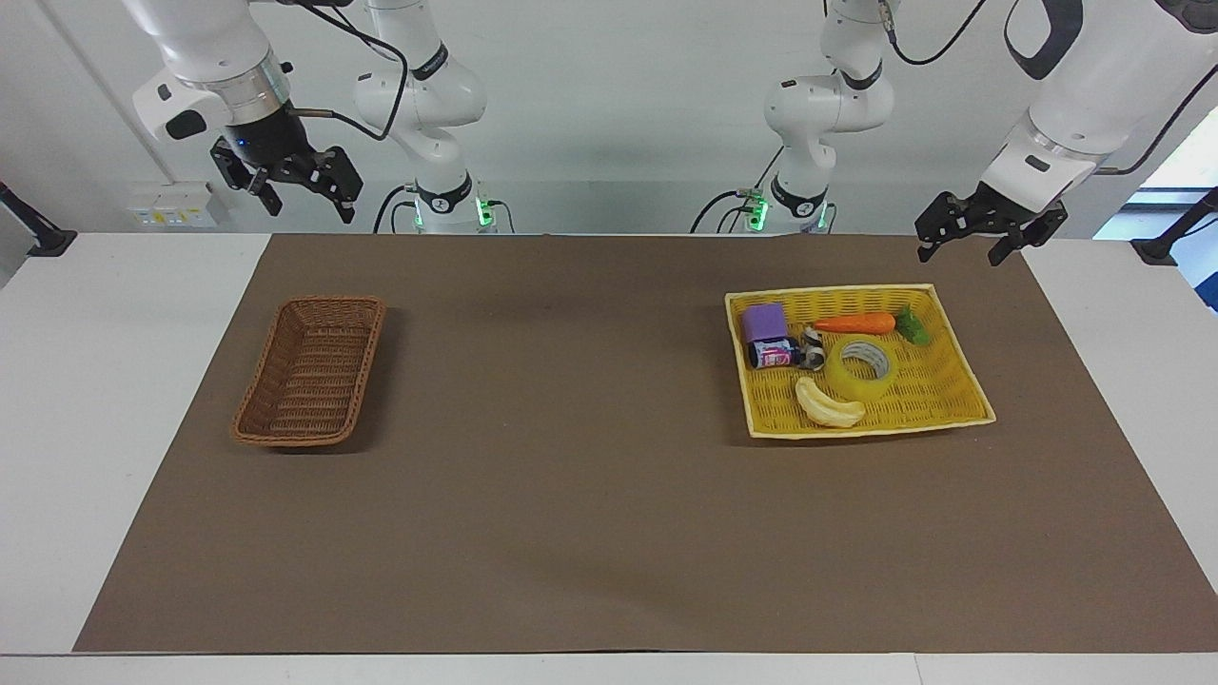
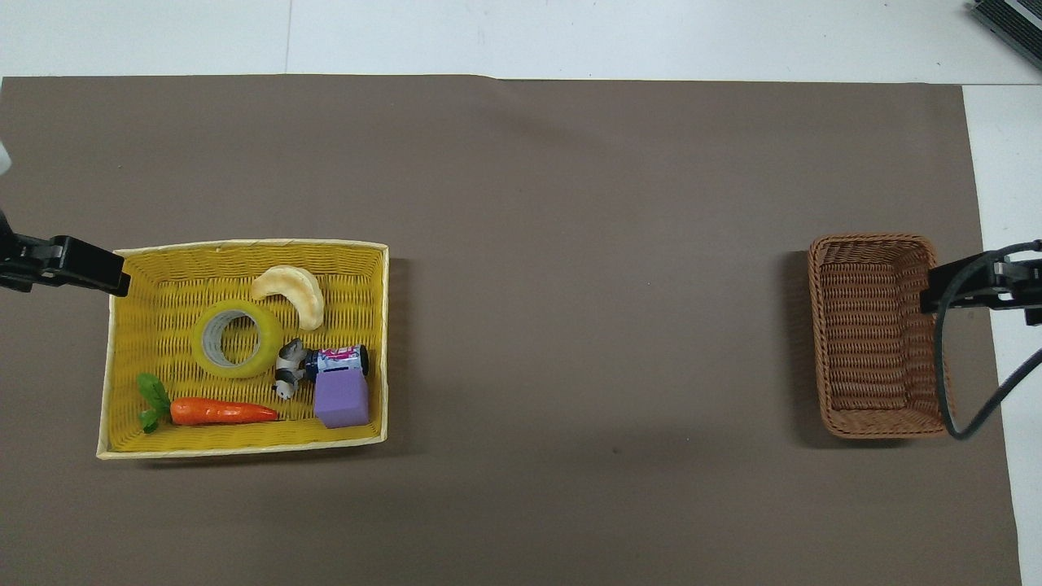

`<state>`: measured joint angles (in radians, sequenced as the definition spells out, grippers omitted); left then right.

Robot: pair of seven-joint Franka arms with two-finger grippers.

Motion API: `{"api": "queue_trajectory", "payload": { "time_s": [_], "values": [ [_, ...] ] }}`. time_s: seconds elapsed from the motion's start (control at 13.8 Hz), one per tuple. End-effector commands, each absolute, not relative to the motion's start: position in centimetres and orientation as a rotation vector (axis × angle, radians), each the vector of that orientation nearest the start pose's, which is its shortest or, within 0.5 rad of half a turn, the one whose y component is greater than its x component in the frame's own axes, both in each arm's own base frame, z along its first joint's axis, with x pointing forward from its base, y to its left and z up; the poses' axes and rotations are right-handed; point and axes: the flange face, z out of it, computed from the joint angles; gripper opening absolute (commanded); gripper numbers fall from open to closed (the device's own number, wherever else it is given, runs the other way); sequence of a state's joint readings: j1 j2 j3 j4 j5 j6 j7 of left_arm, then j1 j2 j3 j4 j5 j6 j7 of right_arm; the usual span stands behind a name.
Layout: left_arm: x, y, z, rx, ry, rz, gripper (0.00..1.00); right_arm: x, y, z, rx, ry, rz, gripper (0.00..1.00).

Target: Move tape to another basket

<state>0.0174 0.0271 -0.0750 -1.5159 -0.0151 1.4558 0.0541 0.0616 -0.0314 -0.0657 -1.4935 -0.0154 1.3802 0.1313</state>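
- We find the tape (image 1: 859, 367) lying flat, core upward, in the yellow tray basket (image 1: 952, 395) toward the left arm's end of the table (image 1: 590, 533); nothing has lifted it yet, so the step in hand is the first reach.
- The left tool (image 1: 980, 240) hangs with fingers spread and empty above the table edge near that tray; we judge it the natural one to go down.
- To do it well, we would put one finger inside the core and one outside the wall, on the side away from the banana (image 1: 826, 403), which touches or nearly touches the roll, and away from the small animal figure (image 1: 812, 348) and the can (image 1: 773, 353).
- A straight lift should spare the carrot (image 1: 854, 323) and the purple block (image 1: 764, 322).
- The right tool (image 1: 303, 181), also spread and empty, waits up near the brown wicker basket (image 1: 312, 369), which holds nothing.
- The facing view shows how high both tools hang; the overhead view shows only their tips at its edges.
- The overhead view shows the open core of the tape (image 2: 237, 338) and its gaps to its neighbours more plainly.
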Motion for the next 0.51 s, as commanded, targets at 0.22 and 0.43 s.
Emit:
{"api": "queue_trajectory", "payload": {
  "time_s": [0.22, 0.43],
  "values": [
    [54.7, -3.0, 62.8, -3.157, 0.190, 0.153, 1.00, 52.2, 0.5, 66.4, -3.146, 0.144, 0.120, 1.00],
    [54.7, -3.0, 62.8, -3.159, 0.190, 0.153, 1.00, 52.7, 0.9, 66.7, -3.122, 0.124, 0.055, 1.00]
  ]
}}
